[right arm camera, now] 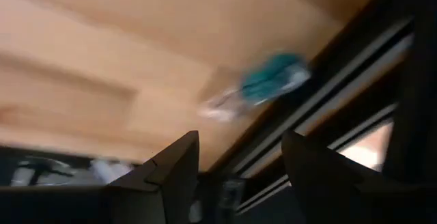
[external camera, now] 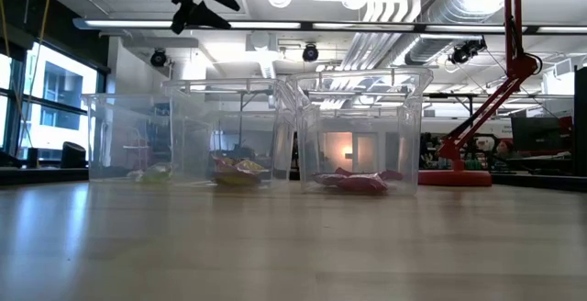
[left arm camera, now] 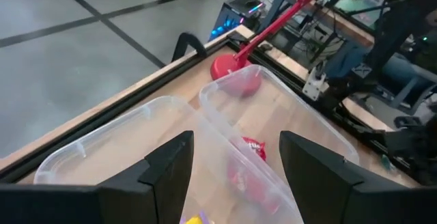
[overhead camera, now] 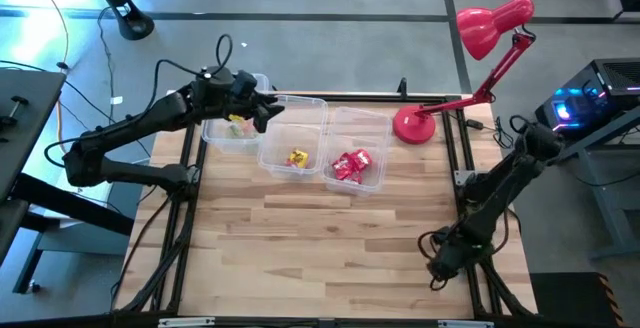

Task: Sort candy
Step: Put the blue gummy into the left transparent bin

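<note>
Three clear bins stand in a row at the table's far side. The left bin [overhead camera: 222,140] holds green and pale candy [overhead camera: 238,126]. Yellow candy [overhead camera: 297,157] lies in the middle bin [overhead camera: 272,156], and red packets [overhead camera: 350,165] lie in the right bin [overhead camera: 378,128]. My left gripper [overhead camera: 268,111] hangs open and empty high above the wall between the left and middle bins [left arm camera: 235,142]. My right gripper [overhead camera: 437,266] moves open by the table's right near corner [right arm camera: 239,142], above a blurred teal wrapped piece [right arm camera: 270,77] lying on the wood near the edge.
A red desk lamp stands with its base [overhead camera: 413,125] on the table's far right corner, just right of the right bin, and its arm slants up to the right. Bare wood [overhead camera: 330,248] spreads across the near half of the table. A dark frame rail [overhead camera: 350,96] runs behind the bins.
</note>
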Available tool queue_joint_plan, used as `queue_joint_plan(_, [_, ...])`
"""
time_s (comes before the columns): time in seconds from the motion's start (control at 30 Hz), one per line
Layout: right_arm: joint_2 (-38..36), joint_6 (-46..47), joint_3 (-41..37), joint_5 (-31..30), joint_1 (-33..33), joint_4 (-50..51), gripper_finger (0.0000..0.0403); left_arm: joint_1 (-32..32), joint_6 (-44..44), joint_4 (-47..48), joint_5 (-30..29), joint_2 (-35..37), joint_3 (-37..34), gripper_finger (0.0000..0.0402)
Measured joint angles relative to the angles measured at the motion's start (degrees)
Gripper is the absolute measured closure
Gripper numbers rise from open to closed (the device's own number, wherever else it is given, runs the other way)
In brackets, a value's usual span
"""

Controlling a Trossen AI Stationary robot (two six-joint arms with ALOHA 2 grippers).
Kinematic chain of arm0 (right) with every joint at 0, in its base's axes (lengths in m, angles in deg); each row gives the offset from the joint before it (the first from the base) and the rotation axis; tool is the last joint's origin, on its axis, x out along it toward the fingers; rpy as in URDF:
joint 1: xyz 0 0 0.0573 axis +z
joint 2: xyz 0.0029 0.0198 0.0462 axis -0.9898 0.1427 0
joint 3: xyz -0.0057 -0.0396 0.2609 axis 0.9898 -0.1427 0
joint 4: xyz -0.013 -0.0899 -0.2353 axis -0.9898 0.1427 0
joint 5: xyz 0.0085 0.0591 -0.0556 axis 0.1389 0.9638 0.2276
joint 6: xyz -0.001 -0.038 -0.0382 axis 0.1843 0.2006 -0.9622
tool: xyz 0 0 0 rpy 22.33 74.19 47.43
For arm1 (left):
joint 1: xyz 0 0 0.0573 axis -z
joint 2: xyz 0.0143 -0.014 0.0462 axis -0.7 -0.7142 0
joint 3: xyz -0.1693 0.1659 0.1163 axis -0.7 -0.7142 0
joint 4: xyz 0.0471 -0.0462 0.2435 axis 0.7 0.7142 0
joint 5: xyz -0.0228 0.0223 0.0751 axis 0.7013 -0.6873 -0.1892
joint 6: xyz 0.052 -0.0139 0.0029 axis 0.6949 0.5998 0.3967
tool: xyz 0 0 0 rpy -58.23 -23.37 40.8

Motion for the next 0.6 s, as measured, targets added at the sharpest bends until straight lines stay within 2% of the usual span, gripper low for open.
queue_joint_plan(0.13, [0.0, -5.5, -3.4, 4.2, -1.4, 0.7, 0.0199, 0.0, 0.0, -1.0, 0.0, 0.0, 0.0, 0.019])
queue_joint_plan(0.23, [0.0, -10.2, -5.4, 4.9, -2.8, -0.1, 0.0211, 0.0, 0.0, -1.1, 0.0, 0.0, 0.0, 0.019])
queue_joint_plan(0.37, [0.0, -14.5, -7.9, 6.4, -3.8, -2.9, 0.0245, 0.0, 0.0, -1.0, 0.0, 0.0, 0.0, 0.019])
queue_joint_plan(0.6, [0.0, -16.4, -11.7, 8.1, -3.8, -11.3, 0.0309, 0.0, 0.0, -1.0, 0.0, 0.0, 0.0, 0.019])
